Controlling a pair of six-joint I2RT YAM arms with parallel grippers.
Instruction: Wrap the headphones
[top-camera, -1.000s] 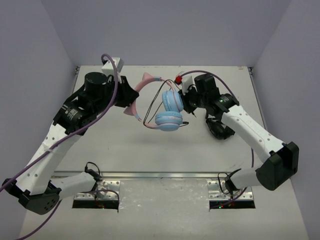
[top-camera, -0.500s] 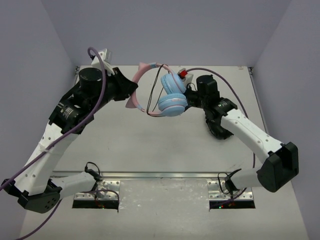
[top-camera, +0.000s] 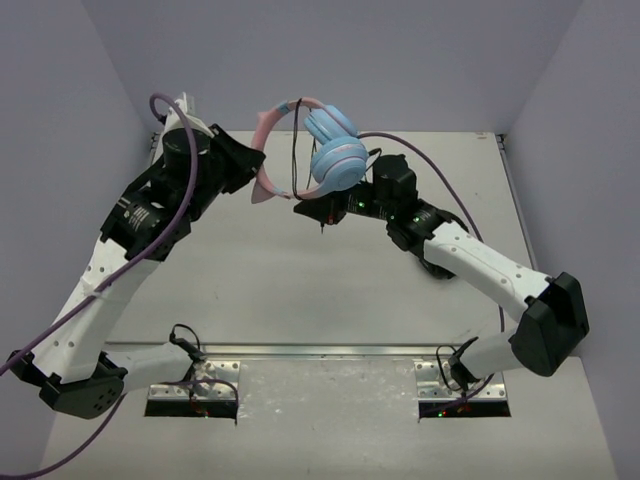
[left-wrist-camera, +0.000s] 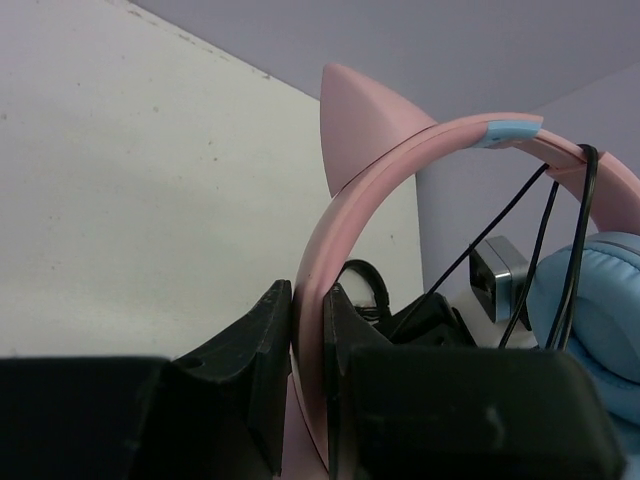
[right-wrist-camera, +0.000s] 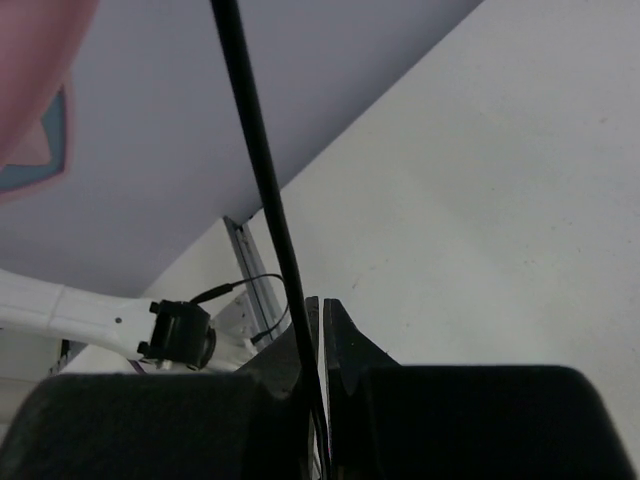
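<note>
A: Wide white table (top-camera: 300, 290), and both arms are up over its far half. The left arm (top-camera: 130, 250) reaches in from the left and the right arm (top-camera: 480, 265) stretches across from the right.

B: And the headphones (top-camera: 320, 150) are right between them, hanging in the air, clear of the table!

A: Pink headband (left-wrist-camera: 400, 165) arching on top, blue cups (top-camera: 338, 163) bunched together on the right side, just above the right arm's wrist.

B: What about the claws?

A: The left gripper (left-wrist-camera: 307, 300) is clamped tight on the headband, one finger pressed to each face of the pink strip. The right gripper (right-wrist-camera: 320, 305) is pinched almost to nothing, with the cable (right-wrist-camera: 262, 180) running down into the slit between its fingers.

B: There's a cat ear (left-wrist-camera: 355, 120) poking up just past the left grip.

A: Yes, and black strands of cable cross the headband near its blue patch, then drop beside a cup.

B: From above, one strand runs straight down to the right claw.
</note>
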